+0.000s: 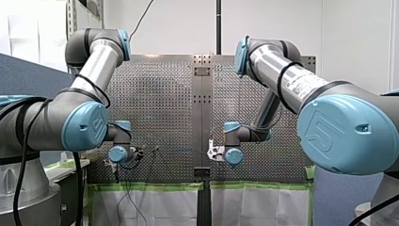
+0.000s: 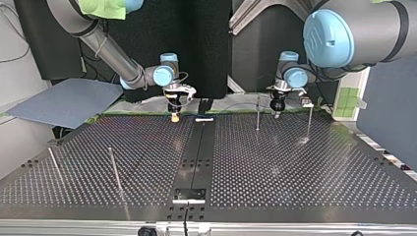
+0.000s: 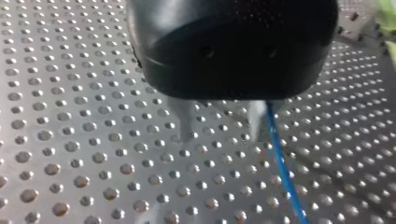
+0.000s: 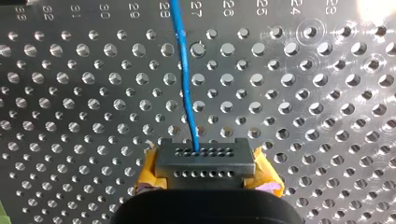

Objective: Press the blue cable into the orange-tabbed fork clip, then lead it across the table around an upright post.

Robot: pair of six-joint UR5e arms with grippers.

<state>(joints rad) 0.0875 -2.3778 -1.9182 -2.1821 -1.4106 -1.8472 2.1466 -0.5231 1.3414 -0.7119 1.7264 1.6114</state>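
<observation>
- My right hand [image 4: 205, 161], yellow-padded, is closed on the dark grey block at the end of the thin blue cable [image 4: 186, 79]. The cable leaves between the pads and runs straight ahead, its long axis in line with the hand, low over the perforated metal surface [image 4: 303, 116].
- My left hand [image 3: 222, 128], black with two metal fingers [image 3: 186, 122], has its fingers apart, with bare surface showing in the gap. The cable passes just beside one finger and seems to lie outside the gap, so nothing is gripped.
- In the top view, my left hand hangs just beside the thin upright metal post [image 2: 257, 114]. My right hand is well apart from that post, on its other side.
- I cannot make out the orange-tabbed fork clip in any view, so I cannot tell whether the pressing is done.
- My judgement is that the coming move turns on the cable lying stretched between the two hands past the post. My left hand is the nearer one, so it is better placed to steer the cable around the post while my right hand keeps the end held.
</observation>
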